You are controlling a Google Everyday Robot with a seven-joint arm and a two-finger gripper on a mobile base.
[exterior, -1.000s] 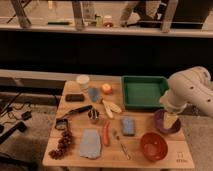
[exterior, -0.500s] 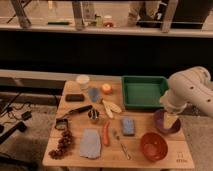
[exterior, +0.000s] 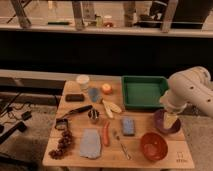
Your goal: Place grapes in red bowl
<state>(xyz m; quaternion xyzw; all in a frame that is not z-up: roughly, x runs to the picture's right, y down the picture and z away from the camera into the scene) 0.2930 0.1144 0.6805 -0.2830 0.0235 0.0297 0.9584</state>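
The grapes (exterior: 62,145), a long dark purple-red bunch, lie at the front left corner of the wooden table (exterior: 75,159). At the front right sits the glossy red bowl (exterior: 153,146) with nothing in it. My white arm reaches in from the right. Its gripper (exterior: 170,120) hangs open over the dark purple bowl (exterior: 161,125), just behind the red bowl and far to the right of the grapes. It holds nothing.
An orange-red carrot (exterior: 106,134) and a grey-blue cloth (exterior: 91,143) lie between the grapes and the red bowl. A blue sponge (exterior: 128,125), a metal cup (exterior: 93,116), a banana (exterior: 111,106) and a black-handled utensil (exterior: 75,112) fill the middle. A green tray (exterior: 145,91) stands at the back right.
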